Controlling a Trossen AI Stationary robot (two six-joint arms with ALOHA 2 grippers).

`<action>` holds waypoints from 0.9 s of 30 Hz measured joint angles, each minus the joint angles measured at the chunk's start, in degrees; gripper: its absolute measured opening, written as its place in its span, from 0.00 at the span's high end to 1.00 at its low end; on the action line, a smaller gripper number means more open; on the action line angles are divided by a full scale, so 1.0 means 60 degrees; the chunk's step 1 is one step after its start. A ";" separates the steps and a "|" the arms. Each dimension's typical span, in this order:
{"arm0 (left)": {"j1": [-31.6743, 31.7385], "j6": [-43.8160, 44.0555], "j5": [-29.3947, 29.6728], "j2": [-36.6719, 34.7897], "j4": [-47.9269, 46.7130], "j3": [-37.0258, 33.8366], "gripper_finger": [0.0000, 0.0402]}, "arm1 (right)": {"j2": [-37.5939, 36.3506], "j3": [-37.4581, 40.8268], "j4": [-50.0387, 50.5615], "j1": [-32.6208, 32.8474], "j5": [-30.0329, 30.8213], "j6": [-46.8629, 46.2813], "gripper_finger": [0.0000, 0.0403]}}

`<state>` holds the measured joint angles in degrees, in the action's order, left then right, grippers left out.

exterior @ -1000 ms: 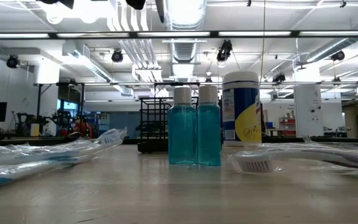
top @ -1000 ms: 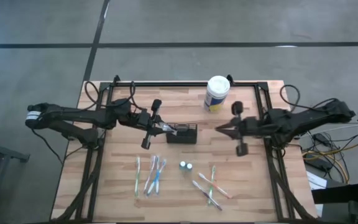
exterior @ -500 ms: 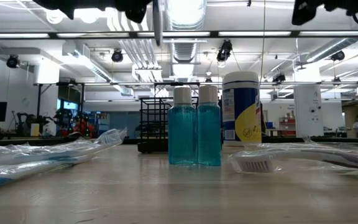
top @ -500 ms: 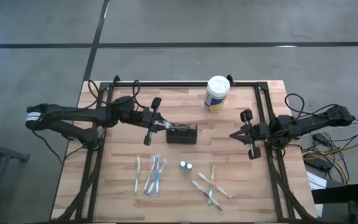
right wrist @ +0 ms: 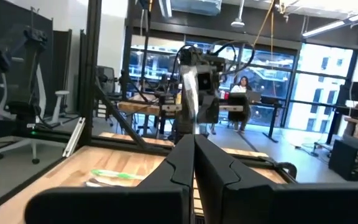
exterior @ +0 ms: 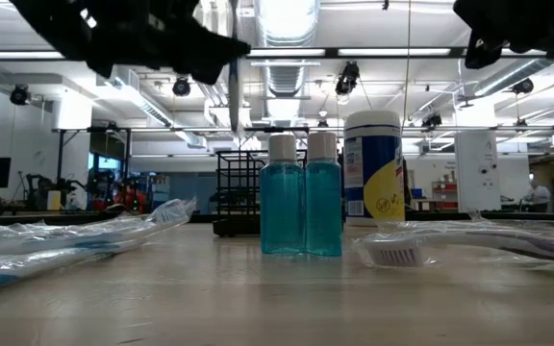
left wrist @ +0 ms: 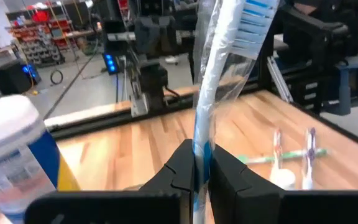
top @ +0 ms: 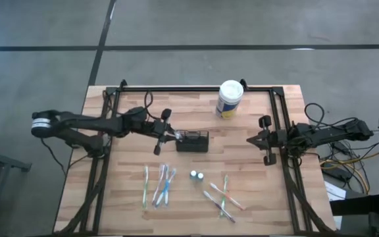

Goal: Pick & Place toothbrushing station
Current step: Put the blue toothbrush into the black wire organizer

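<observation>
The toothbrushing station, a small black mesh caddy (top: pixel 193 141), stands on the wooden table's middle, behind two teal bottles (exterior: pixel 301 207) in the low view. My left gripper (top: pixel 168 135) hovers just left of the caddy, shut on a toothbrush in a clear wrapper (left wrist: pixel 213 93). The toothbrush's lower end (exterior: pixel 234 111) hangs a little above the caddy's top (exterior: pixel 237 159). My right gripper (top: pixel 250 139) waits near the table's right edge, shut and holding nothing. My left gripper pinches the wrapped toothbrush's handle (left wrist: pixel 199 134) between its two fingers. The fingers lie level, coming from the table's left, across the handle. The toothbrush stands nearly upright, bristle head (left wrist: pixel 257 18) up, its lower end hanging below the fingers, clear of the table.
A white canister with a yellow-blue label (top: pixel 230 97) stands at the far side. Several wrapped toothbrushes (top: pixel 158 184) lie at the near left, more (top: pixel 224 196) at the near right, and the two teal bottles (top: pixel 197 175) stand between them. A black frame (top: pixel 196 88) rims the table.
My left gripper has come down with the toothbrush, which stays upright, beside the caddy's left end. My right gripper has drawn back toward the table's right edge and sunk, staying shut.
</observation>
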<state>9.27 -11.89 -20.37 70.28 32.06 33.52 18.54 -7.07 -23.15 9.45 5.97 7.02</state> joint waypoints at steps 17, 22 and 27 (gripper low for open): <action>0.0299 0.0249 0.0391 0.1880 0.1977 -0.0679 0.94 | -0.0009 0.0058 0.0018 0.0000 -0.0004 -0.0102 0.98; 0.0300 0.0362 0.0387 0.2155 0.3058 -0.1219 0.94 | -0.0013 0.0058 0.0017 0.0000 -0.0005 -0.0101 0.98; 0.0430 0.0790 0.0406 0.2451 0.4784 -0.1892 0.94 | -0.0009 0.0058 0.0013 0.0000 -0.0005 -0.0140 0.98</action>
<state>11.85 -7.15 -17.93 84.99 60.76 22.16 18.48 -6.72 -23.07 9.45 5.93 6.18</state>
